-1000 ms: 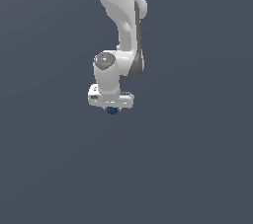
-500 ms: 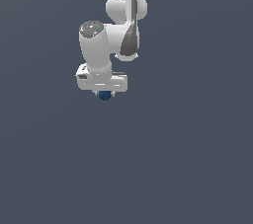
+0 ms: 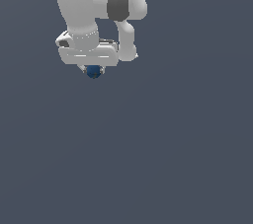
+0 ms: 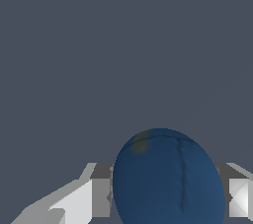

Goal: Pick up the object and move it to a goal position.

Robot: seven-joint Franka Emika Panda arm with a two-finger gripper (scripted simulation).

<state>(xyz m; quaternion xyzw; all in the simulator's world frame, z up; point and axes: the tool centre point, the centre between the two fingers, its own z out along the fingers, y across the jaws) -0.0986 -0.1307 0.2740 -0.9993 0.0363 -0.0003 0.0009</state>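
1. Grip first: my white two-fingered gripper (image 3: 93, 71) is clamped on the small dark blue matte ball (image 3: 93, 72), a finger (image 4: 81, 201) pressed to each side, so the ball hangs under the hand instead of dropping.
2. Ball location: tucked beneath the gripper body, toward the exterior view's upper left, with plain grey background all around it.
3. Purpose, as I judge it: I'm holding it this way to carry it to the goal; no goal marker shows.
4. Containers: none in either view.
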